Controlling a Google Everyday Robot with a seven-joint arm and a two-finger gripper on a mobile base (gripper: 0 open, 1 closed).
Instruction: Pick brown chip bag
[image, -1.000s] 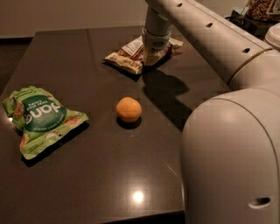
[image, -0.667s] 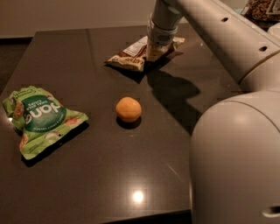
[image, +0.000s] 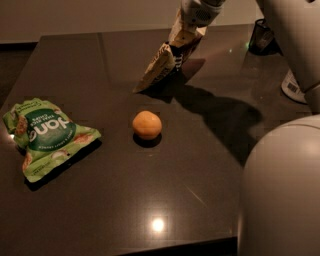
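The brown chip bag is clamped by the gripper at upper centre. It is held tilted over the table.

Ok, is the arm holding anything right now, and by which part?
Yes. The gripper, over the far side of the table, holds the brown chip bag by its upper end; the rest hangs slanted below it.
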